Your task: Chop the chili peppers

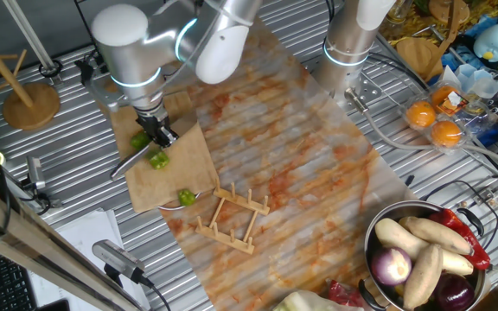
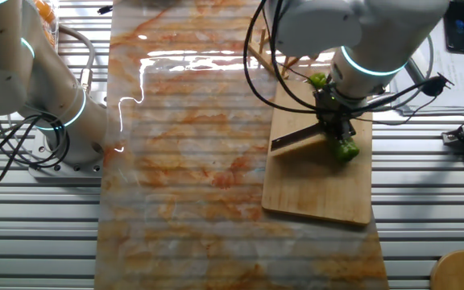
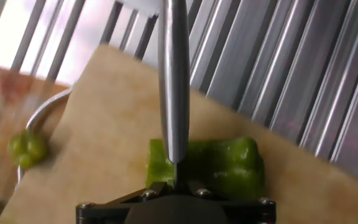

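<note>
Chopping is partly done. The gripper (image 1: 160, 134), jaws clamped on a knife (image 3: 173, 81), holds the blade across a green chili chunk (image 3: 219, 167) on the cutting board (image 2: 316, 181). One cut piece (image 1: 186, 197) lies near the board's edge; more cuts appear needed.

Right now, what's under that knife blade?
A green chili chunk lies under the knife, on the wooden board. The blade hides the middle of the chunk, so whether it is cut through cannot be seen.

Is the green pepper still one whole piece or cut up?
Cut up. Separate green chunks lie apart on the cutting board; the knife rests across one.
</note>
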Motion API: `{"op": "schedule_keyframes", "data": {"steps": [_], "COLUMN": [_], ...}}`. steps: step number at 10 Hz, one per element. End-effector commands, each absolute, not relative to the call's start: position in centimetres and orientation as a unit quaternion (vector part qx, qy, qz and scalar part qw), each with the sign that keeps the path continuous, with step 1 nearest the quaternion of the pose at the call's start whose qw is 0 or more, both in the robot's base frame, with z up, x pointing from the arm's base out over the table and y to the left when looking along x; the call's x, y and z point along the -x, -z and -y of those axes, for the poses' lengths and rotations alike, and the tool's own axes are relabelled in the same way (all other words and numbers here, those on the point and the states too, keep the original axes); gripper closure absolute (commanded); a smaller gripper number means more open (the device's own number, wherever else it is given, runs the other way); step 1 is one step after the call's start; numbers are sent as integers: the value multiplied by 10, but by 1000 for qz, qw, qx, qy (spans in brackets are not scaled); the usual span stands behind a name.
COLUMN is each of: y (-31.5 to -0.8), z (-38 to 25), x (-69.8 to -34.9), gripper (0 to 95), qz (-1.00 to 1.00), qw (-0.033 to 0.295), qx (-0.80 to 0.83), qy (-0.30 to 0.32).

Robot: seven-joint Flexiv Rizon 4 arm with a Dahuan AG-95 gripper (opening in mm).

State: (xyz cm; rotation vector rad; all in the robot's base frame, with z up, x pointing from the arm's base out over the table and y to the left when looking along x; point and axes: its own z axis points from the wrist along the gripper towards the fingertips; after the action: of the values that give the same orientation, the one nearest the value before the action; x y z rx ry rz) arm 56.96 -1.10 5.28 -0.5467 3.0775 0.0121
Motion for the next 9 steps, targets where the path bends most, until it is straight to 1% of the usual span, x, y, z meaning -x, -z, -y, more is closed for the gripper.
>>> {"op": "schedule_keyframes", "data": {"steps": [1, 3, 4, 5, 7, 9], "y": [-54, -41, -35, -35, -41, -46], "z": [11, 12, 9, 7, 7, 9], "x": [-586, -601, -608, -611, -610, -598], "gripper": [950, 950, 950, 950, 950, 950], "qz": [-985, -986, -986, -986, -985, -983], "qw": [-2, -6, -22, -42, -39, -40], "qx": [171, 169, 166, 163, 170, 176], "qy": [-7, -9, -15, -18, -12, -11]}}
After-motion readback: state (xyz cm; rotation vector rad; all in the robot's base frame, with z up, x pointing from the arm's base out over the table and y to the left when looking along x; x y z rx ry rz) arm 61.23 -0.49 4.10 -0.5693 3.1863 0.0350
